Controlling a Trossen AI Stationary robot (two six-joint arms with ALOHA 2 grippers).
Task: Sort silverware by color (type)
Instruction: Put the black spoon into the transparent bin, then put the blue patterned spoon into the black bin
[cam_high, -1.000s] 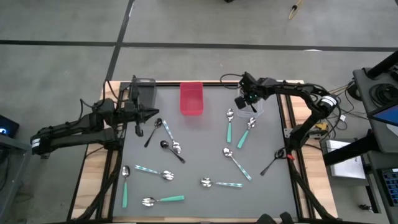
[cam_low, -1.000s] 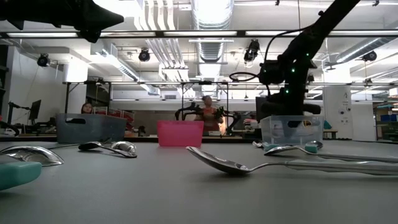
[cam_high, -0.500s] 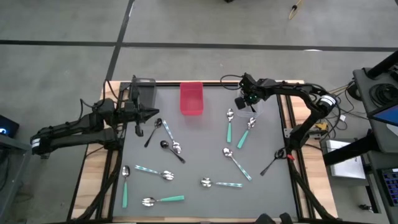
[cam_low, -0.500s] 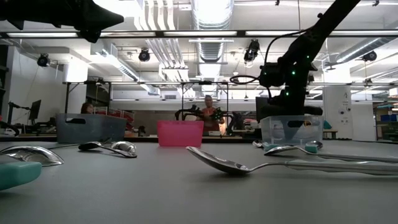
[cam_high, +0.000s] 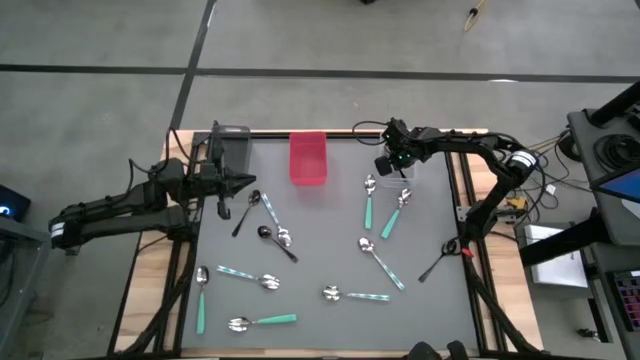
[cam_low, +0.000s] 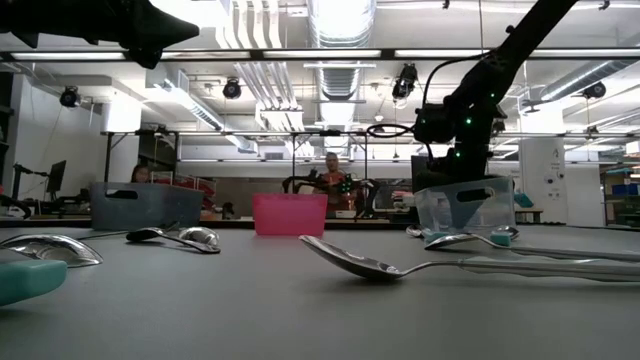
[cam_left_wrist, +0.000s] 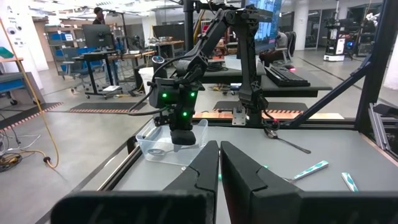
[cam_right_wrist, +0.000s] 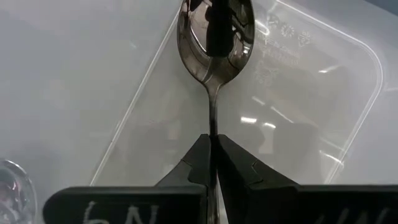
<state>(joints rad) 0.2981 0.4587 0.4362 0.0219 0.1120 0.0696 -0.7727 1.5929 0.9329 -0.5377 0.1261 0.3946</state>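
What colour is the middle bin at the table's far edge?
Pink-red bin, clearest in the high view.

right wrist: held spoon (cam_right_wrist: 214, 37) handle hidden between fingers, colour unreadable | clear bin (cam_right_wrist: 348, 106) cut off at right edge | low view: teal handle (cam_low: 30, 278) cropped at left edge | high view: clear bin mostly covered by right gripper (cam_high: 392, 166)

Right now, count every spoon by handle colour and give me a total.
Teal-handled spoons: 4
Pale patterned-handled spoons: 4
All-black spoons: 3
Silver spoon gripped in the right hand over the clear bin, handle hidden: 1
Total: 12
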